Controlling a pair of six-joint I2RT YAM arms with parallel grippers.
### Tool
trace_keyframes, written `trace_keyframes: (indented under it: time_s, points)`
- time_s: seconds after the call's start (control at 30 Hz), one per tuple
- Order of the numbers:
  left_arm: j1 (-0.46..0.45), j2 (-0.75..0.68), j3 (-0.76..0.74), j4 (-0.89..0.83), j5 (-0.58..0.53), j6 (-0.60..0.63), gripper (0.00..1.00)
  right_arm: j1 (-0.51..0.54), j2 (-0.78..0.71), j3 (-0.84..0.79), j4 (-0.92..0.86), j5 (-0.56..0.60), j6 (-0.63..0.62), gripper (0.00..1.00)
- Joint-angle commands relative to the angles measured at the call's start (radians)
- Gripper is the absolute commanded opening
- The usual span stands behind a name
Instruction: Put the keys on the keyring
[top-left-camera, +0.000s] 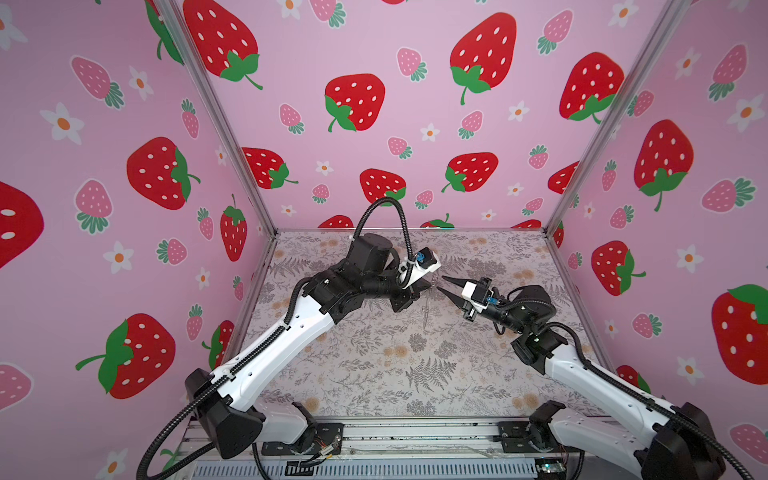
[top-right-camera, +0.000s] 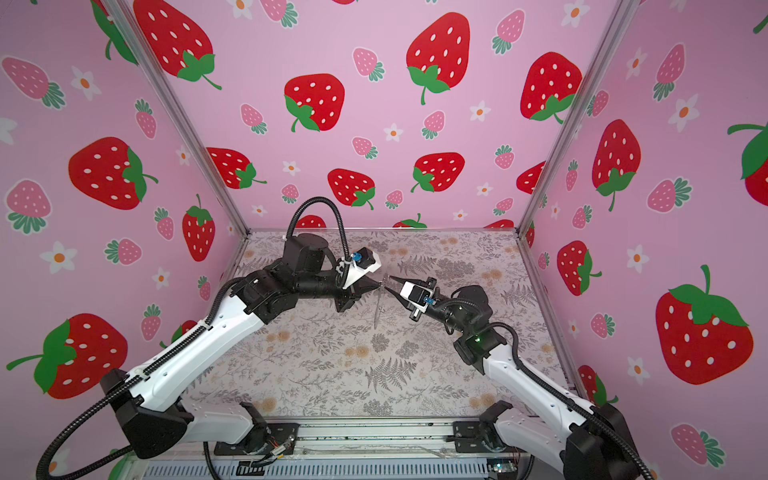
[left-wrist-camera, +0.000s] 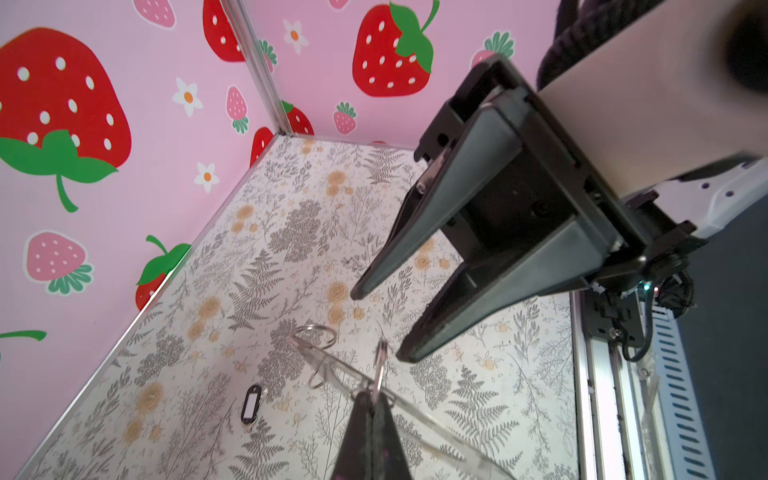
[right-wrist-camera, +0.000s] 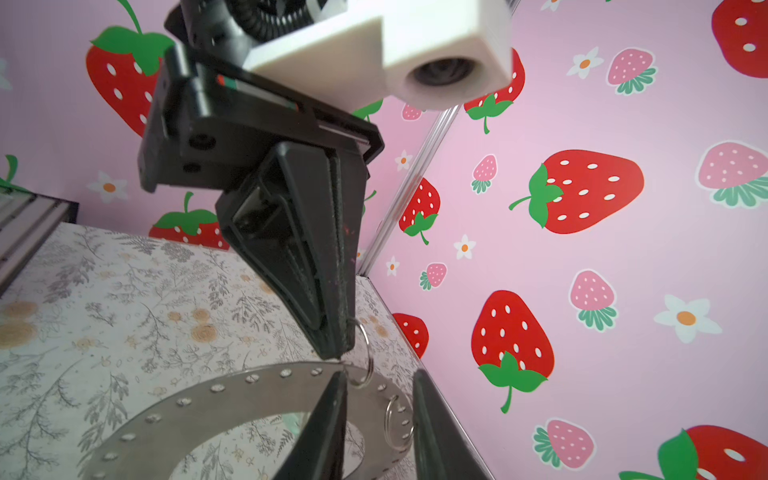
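From where I stand, the left gripper (right-wrist-camera: 334, 353) is pinched fully closed on a small wire loop, with the rim of the keyring (right-wrist-camera: 232, 399) hanging from it. It holds the plate up clear of the floral table (top-left-camera: 374, 374). In a top view the keyring shows edge-on as a thin sliver, its long axis running from 12 o'clock at the pinch down to 6 o'clock.

The right gripper (top-left-camera: 440, 284) faces it from 3 o'clock, the two claws almost nose to nose. Its jaws stand partly apart and have hold of nothing. In the right wrist view its fingers (right-wrist-camera: 328, 424) sit either side of the ring's rim, with a second wire loop (right-wrist-camera: 395, 419) in the gap between them. Whether either finger touches metal I cannot tell.

Of the keys, I can find only the oval tag (left-wrist-camera: 251, 404), black-rimmed and white-centred. It lies flat on the table below the ring and apart from it, with neither claw on it. The top views do not show it, and I see no metal key anywhere.

To my eye the coming move turns on this. The second wire loop lies straight ahead of the right claw, already between its fingers. The tag is down on the table, away from both claws. Only the right arm is free to go for it.
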Motion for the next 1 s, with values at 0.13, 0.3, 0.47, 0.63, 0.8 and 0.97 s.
trace_keyframes:
  time_s: [0.13, 0.3, 0.47, 0.63, 0.8, 0.97]
  points:
    - [-0.025, 0.097, 0.202, -0.280, -0.114, 0.009, 0.00, 0.022, -0.010, 0.046, -0.115, 0.042, -0.128, 0.22]
    - [-0.038, 0.137, 0.267, -0.342, -0.142, 0.001, 0.00, 0.034, -0.003, 0.053, -0.117, 0.080, -0.135, 0.20]
    - [-0.056, 0.178, 0.332, -0.396, -0.158, -0.002, 0.00, 0.044, 0.013, 0.062, -0.119, 0.082, -0.142, 0.20]
    - [-0.063, 0.197, 0.362, -0.422, -0.167, -0.008, 0.00, 0.051, 0.024, 0.068, -0.125, 0.090, -0.154, 0.19]
    - [-0.070, 0.203, 0.371, -0.429, -0.169, -0.015, 0.00, 0.057, 0.029, 0.076, -0.134, 0.120, -0.152, 0.18]
    - [-0.080, 0.211, 0.384, -0.438, -0.168, -0.017, 0.00, 0.065, 0.041, 0.088, -0.152, 0.130, -0.152, 0.17]
